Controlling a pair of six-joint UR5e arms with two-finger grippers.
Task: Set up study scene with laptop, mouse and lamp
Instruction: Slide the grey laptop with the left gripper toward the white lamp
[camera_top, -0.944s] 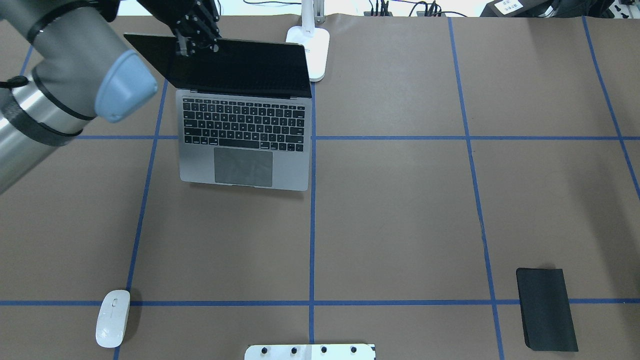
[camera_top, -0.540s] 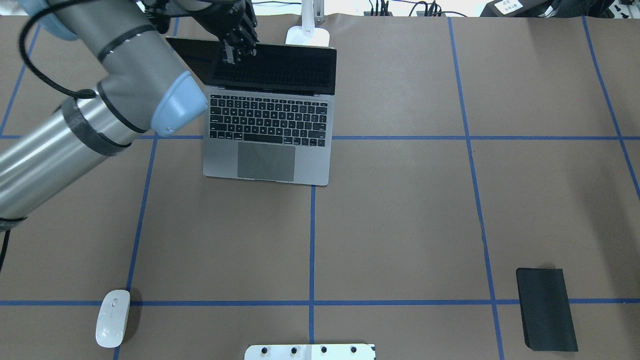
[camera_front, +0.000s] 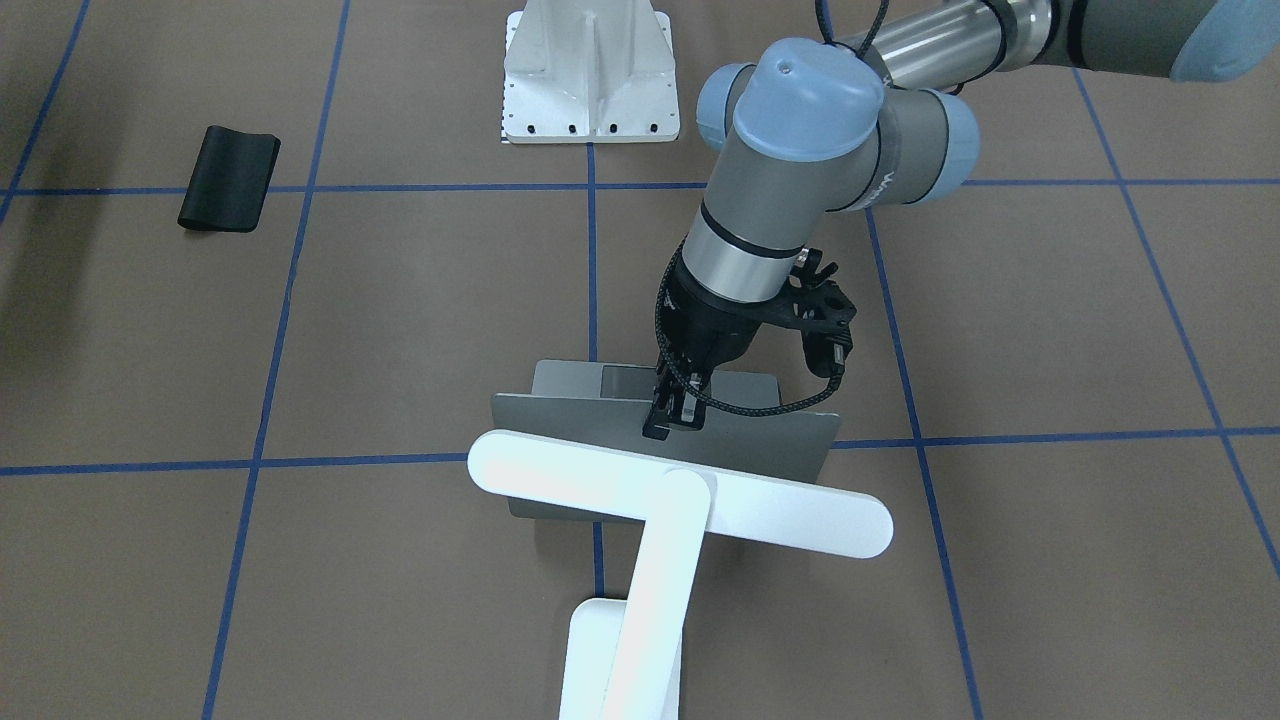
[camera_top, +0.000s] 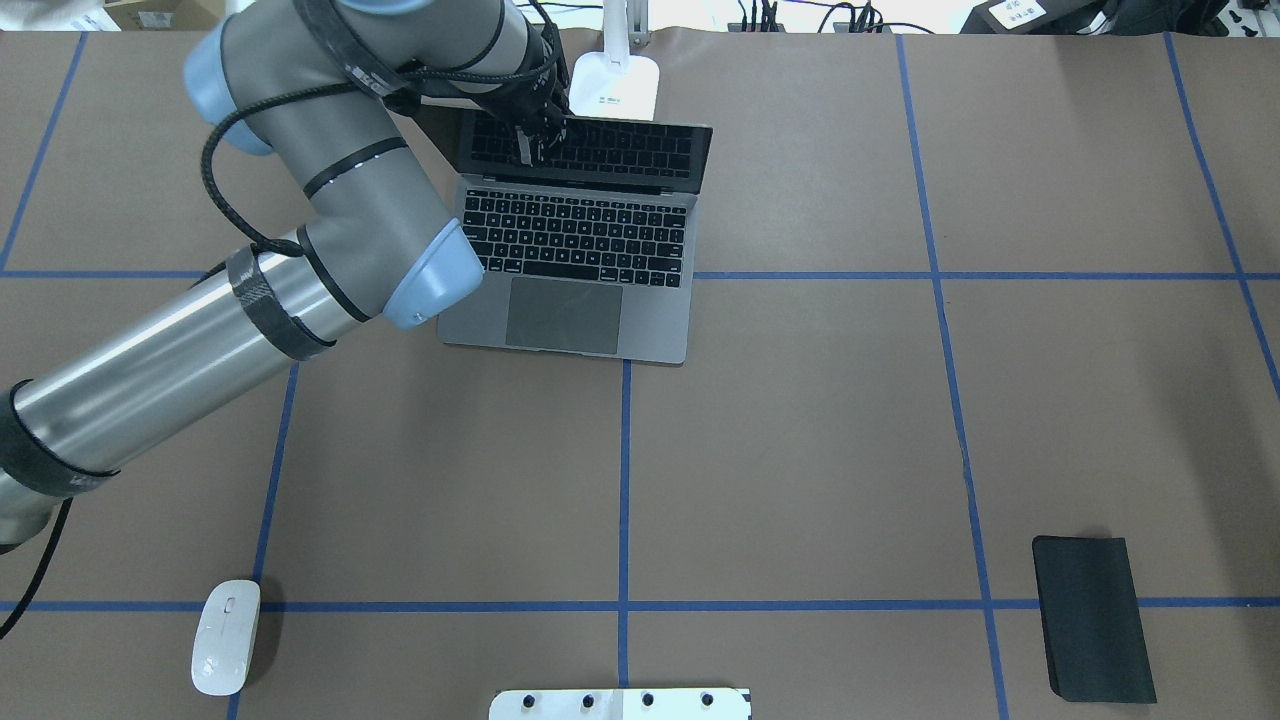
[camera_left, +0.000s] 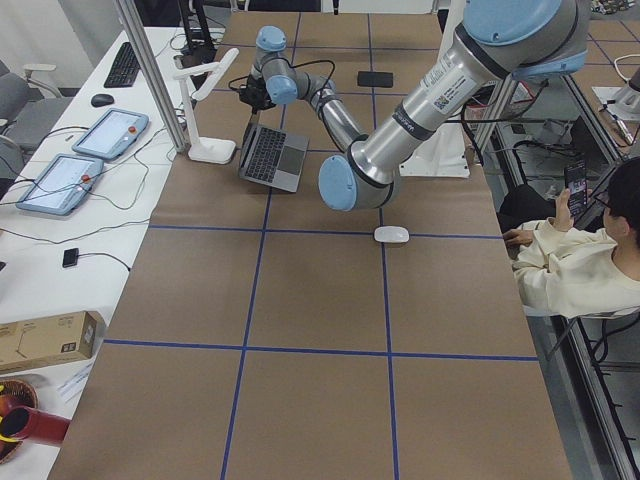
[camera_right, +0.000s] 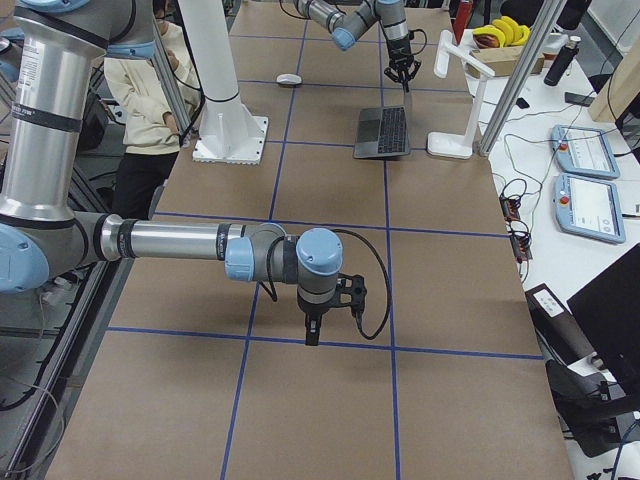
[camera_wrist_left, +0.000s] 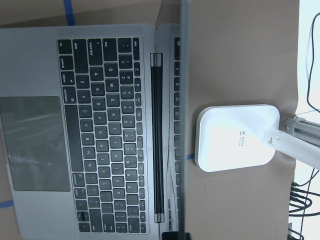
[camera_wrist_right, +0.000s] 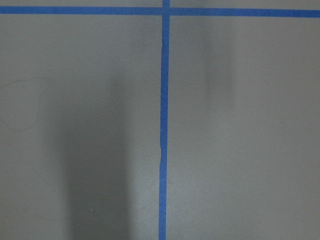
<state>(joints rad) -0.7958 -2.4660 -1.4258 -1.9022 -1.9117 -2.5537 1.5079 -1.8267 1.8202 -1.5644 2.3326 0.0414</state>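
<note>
Two arms are in view. The left gripper (camera_front: 672, 418) is closed narrowly on the top edge of the lid of the laptop (camera_top: 572, 268). The laptop hangs open just over the far side of the table (camera_top: 800, 450), keyboard towards the robot. The lamp (camera_front: 680, 497) stands just behind the screen; in the front-facing view its bar head crosses the lid's back. The mouse (camera_top: 226, 650) lies well apart, at the near left of the table, untouched. The right gripper (camera_right: 312, 335) hangs low over bare table; whether its jaws are open cannot be told. A black mat (camera_top: 1093, 618) lies at the near right.
</note>
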